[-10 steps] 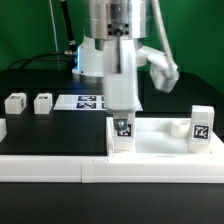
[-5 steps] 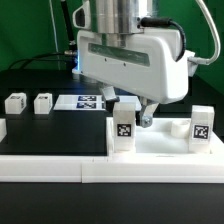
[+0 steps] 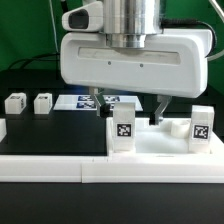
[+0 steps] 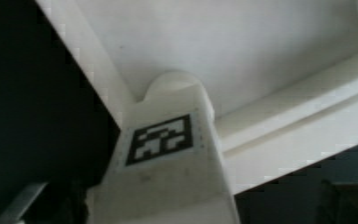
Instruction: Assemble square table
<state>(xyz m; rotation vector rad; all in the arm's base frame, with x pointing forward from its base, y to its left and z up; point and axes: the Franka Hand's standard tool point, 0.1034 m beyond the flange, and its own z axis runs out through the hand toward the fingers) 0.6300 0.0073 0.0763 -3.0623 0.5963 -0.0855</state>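
Four legs [image 3: 15, 101] [image 3: 42, 101] [image 3: 122, 130] [image 3: 200, 126], one tabletop [image 3: 160, 144], one marker board [image 3: 82, 101]

- I can read no words, numbers or brands anywhere.
- Only coded black-white tags show: on the centre leg [image 3: 122, 128], the 3 o'clock leg [image 3: 201, 126], the two legs at the far left and the marker board [image 3: 84, 101] at 10 o'clock.

1. The worktop [image 3: 60, 135] is flat and black.
2. One leg [image 3: 15, 101] sits near the exterior view's left edge, and a second leg [image 3: 42, 101] sits just beside it, not touching.
3. The marker board [image 3: 80, 101] lies flat to their right.
4. The slab [image 3: 160, 142] rests on the right part.
5. A low white wall [image 3: 50, 168] runs along the near edge, touching the slab.
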